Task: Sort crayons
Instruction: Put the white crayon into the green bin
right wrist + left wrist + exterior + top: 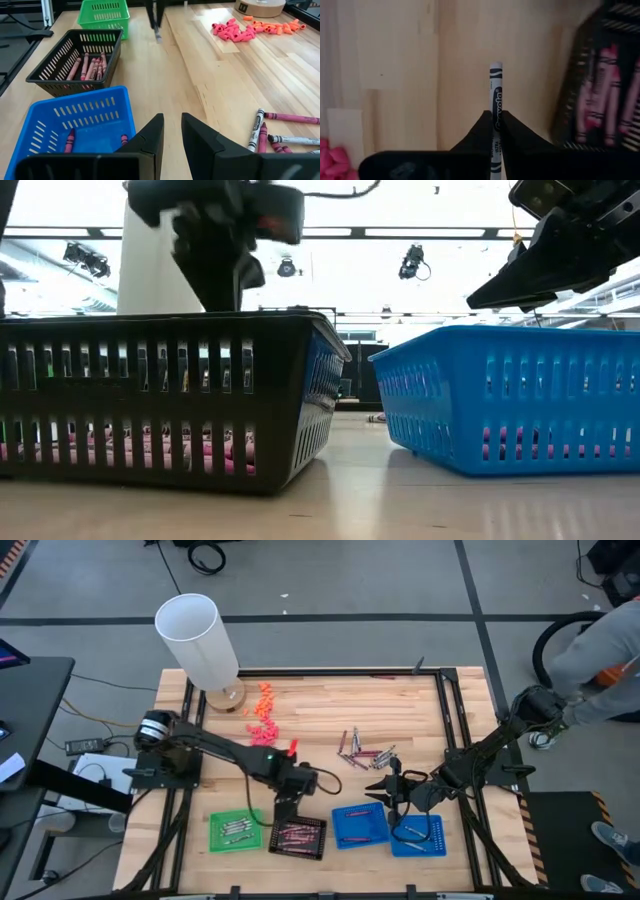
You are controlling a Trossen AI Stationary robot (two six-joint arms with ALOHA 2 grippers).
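Observation:
My left gripper (283,808) hangs over the table between the green tray (235,830) and the black tray (298,837), shut on a silver-grey crayon (496,90). The black tray holds several maroon crayons (90,65). A loose pile of crayons (365,752) lies flat on the wood at mid-table. My right gripper (172,127) hovers open and empty over bare wood just behind the near blue tray (75,120), beside that pile. The right wrist view shows the left gripper with its crayon (157,34) far off. My left gripper pinches the crayon's labelled shaft (496,107) between its two fingers. The fingers come from above, pointing steeply down, and the crayon lies along them. Its free end (496,67) sticks out past the fingertips, clear of the table.
A second blue tray (418,833) stands to the right of the first (360,825). Chunky orange and pink pieces (263,715) lie at the far left by a tall white cylinder (200,640). A person stands past the table's right edge (600,670).

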